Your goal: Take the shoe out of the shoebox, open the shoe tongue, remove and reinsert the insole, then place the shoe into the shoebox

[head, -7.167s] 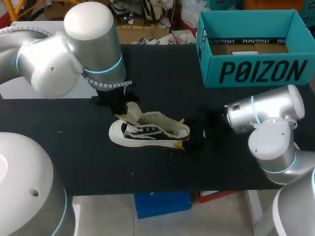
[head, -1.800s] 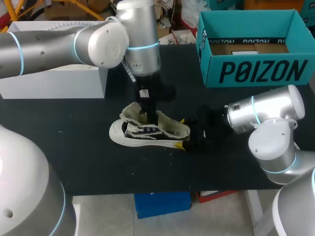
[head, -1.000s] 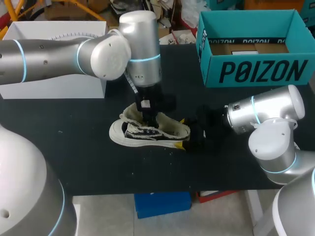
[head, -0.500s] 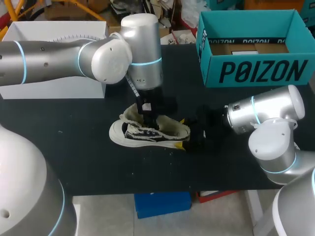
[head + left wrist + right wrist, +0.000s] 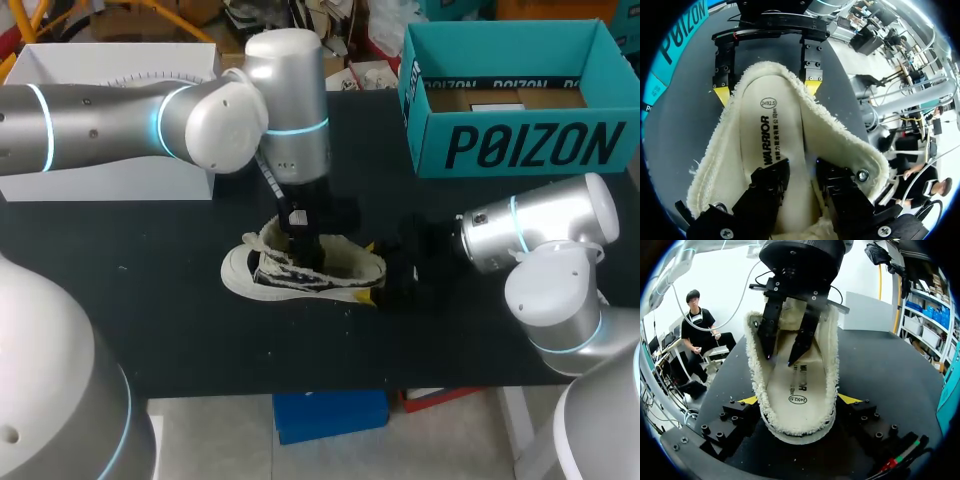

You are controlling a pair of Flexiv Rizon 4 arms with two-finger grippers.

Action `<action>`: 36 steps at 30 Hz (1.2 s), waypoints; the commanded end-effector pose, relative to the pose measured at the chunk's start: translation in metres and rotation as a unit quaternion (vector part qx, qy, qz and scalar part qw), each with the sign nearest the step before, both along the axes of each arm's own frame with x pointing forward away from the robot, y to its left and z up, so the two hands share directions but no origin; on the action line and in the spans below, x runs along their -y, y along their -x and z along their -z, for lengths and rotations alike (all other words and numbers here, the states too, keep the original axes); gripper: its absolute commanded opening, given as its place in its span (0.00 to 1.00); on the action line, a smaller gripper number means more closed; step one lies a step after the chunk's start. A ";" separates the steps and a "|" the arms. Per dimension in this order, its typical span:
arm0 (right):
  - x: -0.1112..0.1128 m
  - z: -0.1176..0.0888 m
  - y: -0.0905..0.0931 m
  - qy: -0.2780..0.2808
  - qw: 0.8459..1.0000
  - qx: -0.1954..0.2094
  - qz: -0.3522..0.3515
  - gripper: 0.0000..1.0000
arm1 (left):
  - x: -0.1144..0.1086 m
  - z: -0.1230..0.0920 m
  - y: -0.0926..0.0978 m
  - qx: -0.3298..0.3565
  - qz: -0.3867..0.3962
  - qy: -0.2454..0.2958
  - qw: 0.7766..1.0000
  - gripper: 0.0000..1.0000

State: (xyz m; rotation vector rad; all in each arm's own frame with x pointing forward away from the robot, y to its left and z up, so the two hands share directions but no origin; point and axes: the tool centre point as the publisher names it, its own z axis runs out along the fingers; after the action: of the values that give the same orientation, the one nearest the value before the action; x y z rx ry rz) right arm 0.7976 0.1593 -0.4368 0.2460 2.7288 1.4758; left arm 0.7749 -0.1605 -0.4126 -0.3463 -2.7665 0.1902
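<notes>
The low white canvas shoe with black side stripes and a fleecy cream lining [image 5: 300,265] lies on its sole on the black worktop [image 5: 150,300], well apart from the open teal cardboard shoebox [image 5: 530,145] at the far right corner. The right end effector [image 5: 799,400] is clamped on the heel, one yellow tip pressed against each side of the fleecy collar. The left end effector [image 5: 802,167] reaches down into the mouth of the shoe, its fingers a narrow gap apart just over the flat cream printed insole [image 5: 770,150]; whether the tips already press on it is hard to tell from these angles. The main risk, as I judge it, is a poor bite. The insole lies flat against the footbed, so fingers closing from above may slide across it, or nip the fleece lining instead and drag the whole shoe upward. If the heel clamp is light, that pull could tip the shoe or slip it free. Pushing down too hard could jam the tips against the sole and crease the insole. The two end effectors also work close together, so a drift toward the heel could bring them into contact.
</notes>
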 end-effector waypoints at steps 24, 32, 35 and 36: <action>0.000 0.000 -0.001 0.001 1.000 -0.001 0.001 0.00 | -0.021 0.014 -0.003 0.285 -0.058 -0.084 0.953 0.30; 0.000 0.000 -0.001 0.001 1.000 -0.001 0.001 0.00 | -0.028 0.015 -0.020 0.362 -0.072 -0.091 0.925 0.26; 0.000 0.000 -0.001 0.001 1.000 -0.001 0.001 0.00 | -0.029 0.013 -0.027 0.390 -0.077 -0.084 0.914 0.25; 0.000 0.000 -0.001 0.001 1.000 -0.001 0.001 0.00 | -0.029 0.012 -0.028 0.396 -0.079 -0.083 0.911 0.21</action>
State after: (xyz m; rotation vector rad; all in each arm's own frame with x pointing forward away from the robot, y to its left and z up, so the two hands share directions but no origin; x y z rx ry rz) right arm 0.7983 0.1600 -0.4367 0.2465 2.7273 1.4765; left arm 0.8014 -0.1400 -0.4163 -0.1574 -3.4533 -0.2120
